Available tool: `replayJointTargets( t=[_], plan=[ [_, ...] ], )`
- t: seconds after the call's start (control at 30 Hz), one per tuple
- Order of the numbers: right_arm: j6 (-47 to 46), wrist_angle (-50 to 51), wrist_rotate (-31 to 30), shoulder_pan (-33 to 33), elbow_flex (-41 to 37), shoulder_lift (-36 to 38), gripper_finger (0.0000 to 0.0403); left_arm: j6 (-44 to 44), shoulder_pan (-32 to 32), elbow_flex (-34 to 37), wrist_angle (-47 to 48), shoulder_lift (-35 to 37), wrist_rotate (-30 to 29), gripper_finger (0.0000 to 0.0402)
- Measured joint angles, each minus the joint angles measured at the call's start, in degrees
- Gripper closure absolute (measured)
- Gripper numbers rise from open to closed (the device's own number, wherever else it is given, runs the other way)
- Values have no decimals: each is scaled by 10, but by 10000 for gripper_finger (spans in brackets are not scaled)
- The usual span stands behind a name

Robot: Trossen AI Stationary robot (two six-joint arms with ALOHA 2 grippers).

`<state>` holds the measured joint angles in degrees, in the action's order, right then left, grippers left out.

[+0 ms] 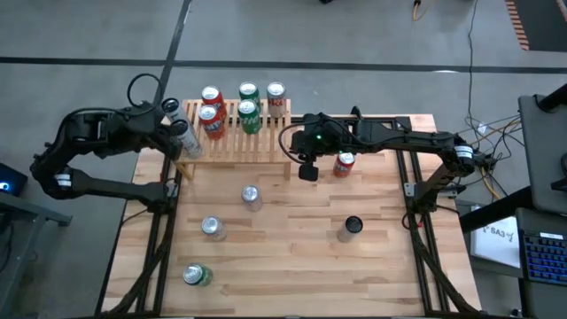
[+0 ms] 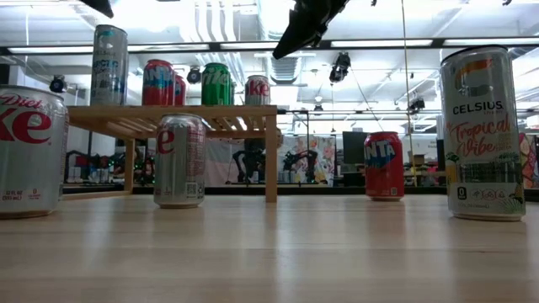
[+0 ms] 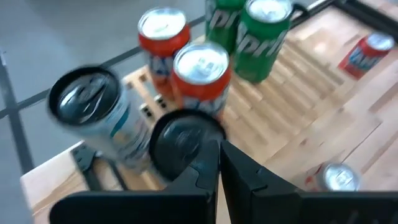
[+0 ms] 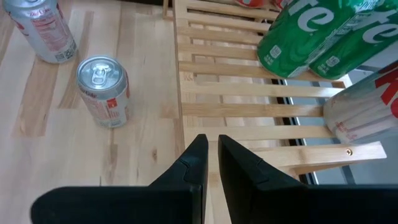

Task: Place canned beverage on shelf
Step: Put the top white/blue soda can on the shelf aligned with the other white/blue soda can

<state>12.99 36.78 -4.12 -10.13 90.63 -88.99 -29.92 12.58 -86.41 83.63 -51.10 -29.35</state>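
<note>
The shelf [image 1: 235,133] sits at the back of the worktop [image 1: 292,257]. Seven cans stand on it: two red ones [image 1: 211,115], two green ones [image 1: 249,108], a red and silver one [image 1: 276,97], and two tall pale cans [image 1: 186,137] at its left end. The left gripper [image 3: 219,167] is just by those tall cans, fingers together, holding nothing. The right gripper [image 4: 211,163] hangs over the shelf's right end, fingers nearly together, empty. A red can [image 1: 344,163] stands close by on the worktop
</note>
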Motion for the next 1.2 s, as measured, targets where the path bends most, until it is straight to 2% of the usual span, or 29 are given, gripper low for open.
replayJointTargets(
  t=[0.23, 0.5, 0.57, 0.7, 1.2],
  plan=[
    [6, -14, 0, 0, 0, 0, 376, 18, -2, 0, -41, -38, 13, 401],
    [13, -16, 0, 0, 0, 0, 376, 14, -2, 0, -20, -83, 12, 401],
    [14, -16, 0, 0, 0, 0, 376, 0, -2, 0, -1, -90, -5, 401],
    [16, -17, 0, 0, 0, 0, 376, -23, -2, 0, 32, -94, -28, 401],
    [16, -17, 0, 0, 0, 0, 376, -42, -2, 0, 64, -92, -25, 401]
  ],
)
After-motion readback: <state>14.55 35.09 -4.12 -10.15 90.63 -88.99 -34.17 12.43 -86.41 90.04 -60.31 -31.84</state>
